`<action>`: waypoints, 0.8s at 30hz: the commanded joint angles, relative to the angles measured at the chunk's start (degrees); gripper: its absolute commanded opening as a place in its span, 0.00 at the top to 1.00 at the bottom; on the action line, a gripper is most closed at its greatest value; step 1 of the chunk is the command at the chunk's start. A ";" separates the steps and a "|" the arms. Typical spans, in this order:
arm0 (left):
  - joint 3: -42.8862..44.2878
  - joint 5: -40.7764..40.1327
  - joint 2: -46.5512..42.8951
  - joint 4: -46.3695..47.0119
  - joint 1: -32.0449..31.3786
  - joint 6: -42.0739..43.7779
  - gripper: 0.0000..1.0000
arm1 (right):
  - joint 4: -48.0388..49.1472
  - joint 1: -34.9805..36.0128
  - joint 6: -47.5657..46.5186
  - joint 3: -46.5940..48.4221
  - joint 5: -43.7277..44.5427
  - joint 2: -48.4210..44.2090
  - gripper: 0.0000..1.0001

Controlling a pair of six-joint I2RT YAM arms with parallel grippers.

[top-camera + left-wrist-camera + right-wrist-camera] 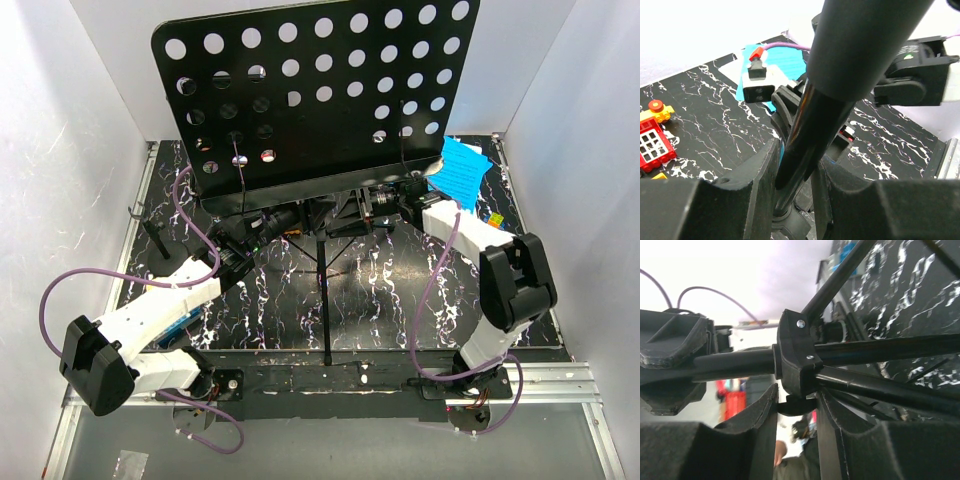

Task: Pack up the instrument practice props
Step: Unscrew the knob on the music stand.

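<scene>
Hole-punched desk (pixel 320 90) of the music stand (pixel 325 300) is towering over both arms. Left gripper (pixel 795 190) is clenching the stand's pole (pixel 810 130), right gripper (pixel 797 410) is grasping its leg hub (pixel 795 360), and blue sheet-music pages (pixel 462 170) are lying right of it. Uneven pulling is risking toppling this top-heavy stand.

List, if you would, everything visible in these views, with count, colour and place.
music stand: one, black, mid-table, hole-punched desk on top
sheet-music pages: a few, blue, far right of table
cube: one, multicoloured, right edge beside the right arm
toy blocks: several, red and yellow, on the table in the left wrist view
table: one, black with white veining
cables: two, purple, one along each arm
arms: two, white and black, near edge
left hand: one, black, closed on the stand's pole
right hand: one, black, closed on the stand's leg hub
</scene>
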 commanded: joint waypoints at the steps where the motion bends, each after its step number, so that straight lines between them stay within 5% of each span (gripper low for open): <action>1: 3.47 -1.90 -0.50 0.73 -0.40 -5.47 1.00 | -11.59 2.41 -15.18 -0.63 11.65 -6.51 0.99; 24: 4.17 -2.08 0.99 0.29 -0.40 -8.90 1.00 | -6.57 10.84 -29.06 -13.02 52.79 -19.26 0.99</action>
